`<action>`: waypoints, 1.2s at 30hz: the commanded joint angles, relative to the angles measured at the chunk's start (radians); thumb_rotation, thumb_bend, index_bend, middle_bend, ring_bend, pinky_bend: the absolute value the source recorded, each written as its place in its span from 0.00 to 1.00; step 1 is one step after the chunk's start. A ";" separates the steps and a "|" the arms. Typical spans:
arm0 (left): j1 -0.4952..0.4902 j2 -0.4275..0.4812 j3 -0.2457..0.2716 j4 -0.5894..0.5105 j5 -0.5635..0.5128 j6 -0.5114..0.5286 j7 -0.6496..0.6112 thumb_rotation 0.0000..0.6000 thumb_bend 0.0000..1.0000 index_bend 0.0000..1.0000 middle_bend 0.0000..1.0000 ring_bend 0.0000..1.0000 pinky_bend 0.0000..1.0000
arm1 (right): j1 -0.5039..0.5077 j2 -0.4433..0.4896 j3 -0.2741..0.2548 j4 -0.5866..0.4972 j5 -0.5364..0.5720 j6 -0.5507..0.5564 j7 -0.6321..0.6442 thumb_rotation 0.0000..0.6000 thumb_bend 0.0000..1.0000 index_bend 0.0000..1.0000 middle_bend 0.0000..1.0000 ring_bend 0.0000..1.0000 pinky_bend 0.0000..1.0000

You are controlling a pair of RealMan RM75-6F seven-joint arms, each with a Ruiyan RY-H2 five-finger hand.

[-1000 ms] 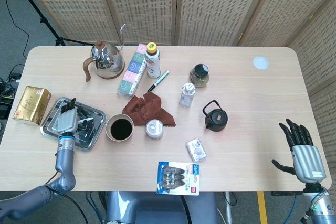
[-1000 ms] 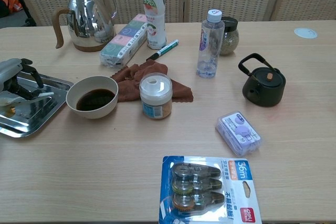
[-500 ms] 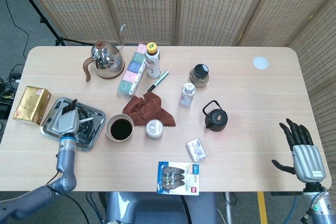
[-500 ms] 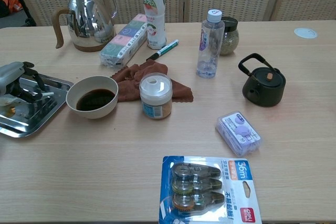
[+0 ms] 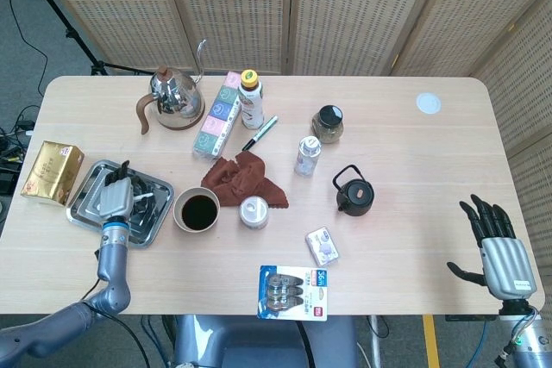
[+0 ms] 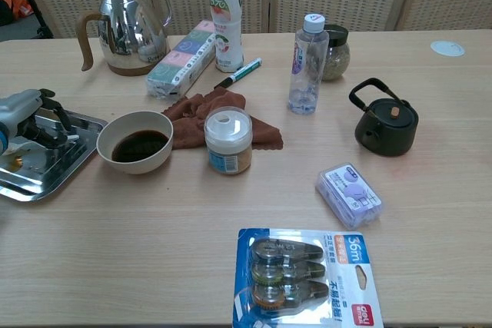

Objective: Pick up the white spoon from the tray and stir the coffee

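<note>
The left hand sits over the steel tray at the left edge of the worktop, its dark fingers curled down into the tray. A white spoon shows as a pale sliver just beyond the fingertips in the chest view; whether the fingers are pinching it or only touching it cannot be told. Just right of the tray stands the bowl of coffee, dark liquid inside, apart from the hand. A brown cloth lies crumpled behind the bowl, and a small white-lidded jar stands beside the bowl on its right. A gold packet lies left of the tray. The right hand hovers above the far right edge of the worktop, its fingers spread wide and holding nothing, well apart from everything else.
</note>
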 commanded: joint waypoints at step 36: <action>0.037 0.033 -0.001 -0.050 0.091 0.032 -0.093 1.00 0.44 0.65 0.00 0.00 0.00 | 0.000 0.005 -0.003 -0.002 -0.001 -0.003 0.013 1.00 0.00 0.00 0.00 0.00 0.00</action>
